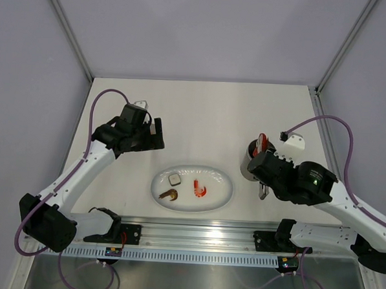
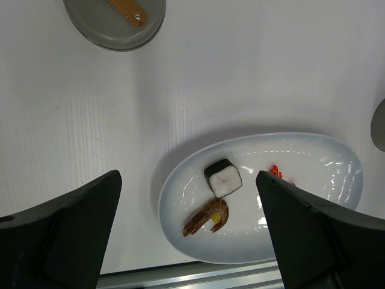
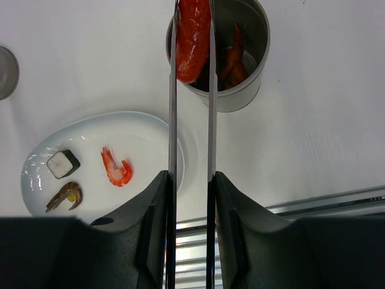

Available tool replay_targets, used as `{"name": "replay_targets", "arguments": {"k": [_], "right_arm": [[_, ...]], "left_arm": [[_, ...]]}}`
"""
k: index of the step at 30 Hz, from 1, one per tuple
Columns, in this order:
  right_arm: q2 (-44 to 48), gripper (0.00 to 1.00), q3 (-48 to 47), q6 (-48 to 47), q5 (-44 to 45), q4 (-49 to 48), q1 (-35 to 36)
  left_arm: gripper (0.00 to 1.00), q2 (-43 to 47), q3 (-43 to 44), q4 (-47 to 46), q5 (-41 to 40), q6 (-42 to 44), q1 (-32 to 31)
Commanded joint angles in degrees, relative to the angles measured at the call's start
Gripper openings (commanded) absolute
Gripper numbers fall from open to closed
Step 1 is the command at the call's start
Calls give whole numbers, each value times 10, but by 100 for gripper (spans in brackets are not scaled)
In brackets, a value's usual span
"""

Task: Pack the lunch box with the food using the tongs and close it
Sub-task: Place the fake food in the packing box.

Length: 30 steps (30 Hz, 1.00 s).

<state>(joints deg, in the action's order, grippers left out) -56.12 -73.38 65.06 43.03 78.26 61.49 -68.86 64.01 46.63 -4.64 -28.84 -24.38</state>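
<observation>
The dark grey lunch box (image 3: 240, 90) stands open right of the white plate (image 3: 144, 129), with orange food pieces (image 3: 236, 57) inside. My right gripper (image 3: 191, 180) is shut on the silver tongs (image 3: 173, 120). The tongs pinch a red sausage (image 3: 192, 36) above the box's left rim, and from above the sausage (image 1: 262, 143) hangs over the lunch box (image 1: 248, 165). On the plate (image 2: 337, 162) lie a white square (image 2: 224, 179), a brown shrimp (image 2: 207, 218) and an orange shrimp (image 3: 116, 169). My left gripper (image 2: 186, 180) hovers open, high above the plate's left half.
The round grey lid (image 2: 102, 27) with its tan handle (image 2: 126, 11) lies flat on the table beyond the plate, on the left. A metal rail (image 1: 195, 235) runs along the near table edge. Frame posts rise at the back corners.
</observation>
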Motion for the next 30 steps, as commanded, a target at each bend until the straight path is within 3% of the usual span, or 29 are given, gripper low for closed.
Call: {"name": "replay_targets", "arguments": {"k": [1,8,14,21,23,25,27,30], "right_arm": [[8,11,18,31,54,153,-7],[-1,17,50,43,51,152,-14],[-24,48,39,33,46,153,-13],[-17,54,0,17,41,153,-13],[-15,50,-8,10,41,153,-14],[-11,27,-30,4,37,151,-14],[0,14,-47,-54,13,102,-13],[11,13,-54,-151,-48,13,-14]], "left_arm": [[99,-3,18,-18,8,-3,3],[99,0,14,-18,8,-3,3],[99,3,11,-17,6,-3,3],[99,8,5,-17,6,-2,3],[99,8,5,-19,7,-3,3],[99,9,6,-17,7,-3,3],[99,11,7,-17,6,-2,3],[99,12,6,-15,5,-2,2]]}}
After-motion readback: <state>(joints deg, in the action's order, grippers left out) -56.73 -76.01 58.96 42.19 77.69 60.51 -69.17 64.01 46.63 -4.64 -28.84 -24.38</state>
